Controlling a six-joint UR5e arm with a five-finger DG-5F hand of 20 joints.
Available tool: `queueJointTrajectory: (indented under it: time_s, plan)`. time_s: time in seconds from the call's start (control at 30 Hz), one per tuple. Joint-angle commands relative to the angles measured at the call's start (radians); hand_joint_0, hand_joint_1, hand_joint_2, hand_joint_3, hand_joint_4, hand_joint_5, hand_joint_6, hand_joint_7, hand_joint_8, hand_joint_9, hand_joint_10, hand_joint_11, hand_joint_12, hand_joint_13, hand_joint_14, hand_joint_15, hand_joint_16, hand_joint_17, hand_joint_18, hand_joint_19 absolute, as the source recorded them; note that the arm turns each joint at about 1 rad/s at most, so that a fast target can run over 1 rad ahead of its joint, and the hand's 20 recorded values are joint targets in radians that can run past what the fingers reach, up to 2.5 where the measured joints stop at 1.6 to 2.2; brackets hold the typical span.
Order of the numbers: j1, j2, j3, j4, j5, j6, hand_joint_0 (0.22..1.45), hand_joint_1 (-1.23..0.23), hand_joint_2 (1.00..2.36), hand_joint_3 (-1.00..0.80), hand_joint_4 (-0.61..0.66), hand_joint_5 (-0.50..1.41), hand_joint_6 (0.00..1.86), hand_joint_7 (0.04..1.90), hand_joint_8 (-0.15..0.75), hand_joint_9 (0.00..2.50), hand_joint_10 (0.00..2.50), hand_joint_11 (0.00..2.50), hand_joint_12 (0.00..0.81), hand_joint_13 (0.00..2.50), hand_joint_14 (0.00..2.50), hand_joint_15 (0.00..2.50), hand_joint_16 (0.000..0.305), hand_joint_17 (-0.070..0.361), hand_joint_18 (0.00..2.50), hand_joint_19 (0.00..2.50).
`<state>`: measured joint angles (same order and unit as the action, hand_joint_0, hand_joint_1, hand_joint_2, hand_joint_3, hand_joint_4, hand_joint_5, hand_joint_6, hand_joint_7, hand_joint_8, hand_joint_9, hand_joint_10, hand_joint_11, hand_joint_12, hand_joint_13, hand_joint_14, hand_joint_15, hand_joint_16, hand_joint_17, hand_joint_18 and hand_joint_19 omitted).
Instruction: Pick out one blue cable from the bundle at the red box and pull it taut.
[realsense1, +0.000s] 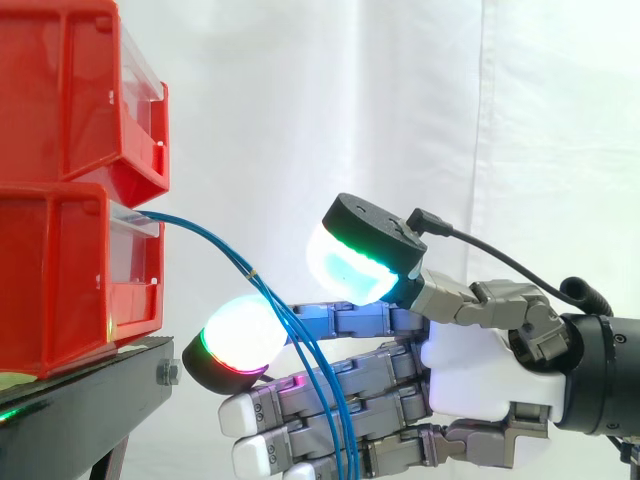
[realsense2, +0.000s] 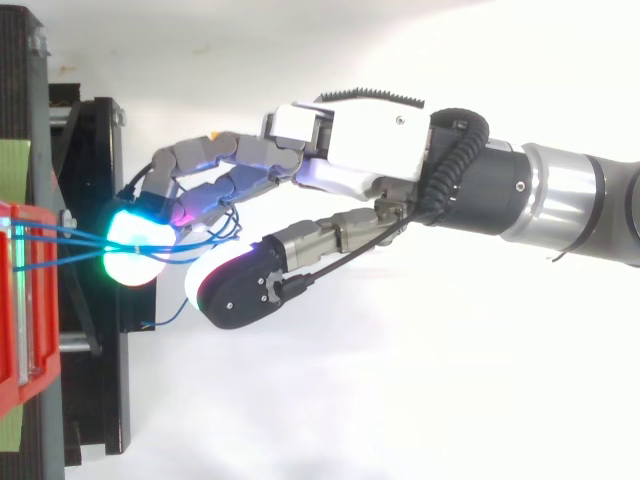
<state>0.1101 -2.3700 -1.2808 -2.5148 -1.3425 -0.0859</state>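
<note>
Arcing out of the lower of two stacked red bins (realsense1: 60, 280) at the left edge, at least three blue cables (realsense1: 310, 350) are drooping toward lower centre across the partly bent fingers (realsense1: 390, 382) of the one hand (realsense1: 470, 365), which is reaching leftward, thumb (realsense1: 360, 250) raised apart, gripping nothing.

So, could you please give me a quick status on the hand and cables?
Hand open, fingers among blue cables. Cables slack from red box. Nothing blocking.
</note>
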Motion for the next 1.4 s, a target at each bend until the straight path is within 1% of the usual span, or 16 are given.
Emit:
queueJointTrajectory:
  time_s: [0.0,0.2,0.23,0.3,0.57,0.83,1.27,1.37]
  plan:
    - [-0.004,0.000,0.000,-0.001,-0.004,0.000,0.58,-0.61,1.01,-0.40,0.18,-0.15,0.50,1.02,0.255,0.66,0.01,0.27,0.312,0.64,0.01,0.35,0.044,0.099,0.49,0.55]
    - [-0.006,0.000,0.004,-0.004,-0.006,0.000,0.59,-0.60,1.01,-0.39,0.16,-0.14,0.50,1.08,0.253,0.66,0.01,0.28,0.313,0.65,0.01,0.35,0.044,0.099,0.49,0.55]
    - [-0.003,0.000,0.006,-0.004,-0.004,-0.002,0.59,-0.60,1.01,-0.38,0.16,-0.14,0.50,1.09,0.251,0.66,0.01,0.28,0.313,0.65,0.01,0.35,0.044,0.098,0.49,0.56]
    - [-0.003,0.000,0.006,-0.002,-0.006,0.000,0.60,-0.59,1.01,-0.37,0.14,-0.14,0.50,1.11,0.251,0.67,0.01,0.29,0.313,0.65,0.01,0.35,0.044,0.098,0.49,0.56]
    - [-0.004,0.000,0.009,-0.004,-0.007,0.000,0.61,-0.58,1.01,-0.35,0.12,-0.13,0.50,1.15,0.254,0.68,0.01,0.29,0.312,0.67,0.01,0.36,0.043,0.098,0.50,0.57]
    - [-0.006,0.000,0.014,-0.007,-0.006,0.000,0.60,-0.54,1.01,-0.39,0.10,-0.11,0.50,1.25,0.263,0.72,0.01,0.32,0.321,0.69,0.01,0.38,0.044,0.100,0.52,0.58]
    - [-0.004,0.000,0.029,-0.012,-0.009,0.000,0.58,-0.55,1.01,-0.43,0.09,-0.13,0.64,1.05,0.273,0.77,0.01,0.35,0.325,0.72,0.01,0.38,0.046,0.103,0.55,0.58]
    - [-0.003,0.000,0.029,-0.012,-0.009,0.000,0.58,-0.56,1.00,-0.44,0.10,-0.14,0.69,0.97,0.276,0.79,0.01,0.37,0.324,0.74,0.01,0.39,0.046,0.103,0.56,0.58]
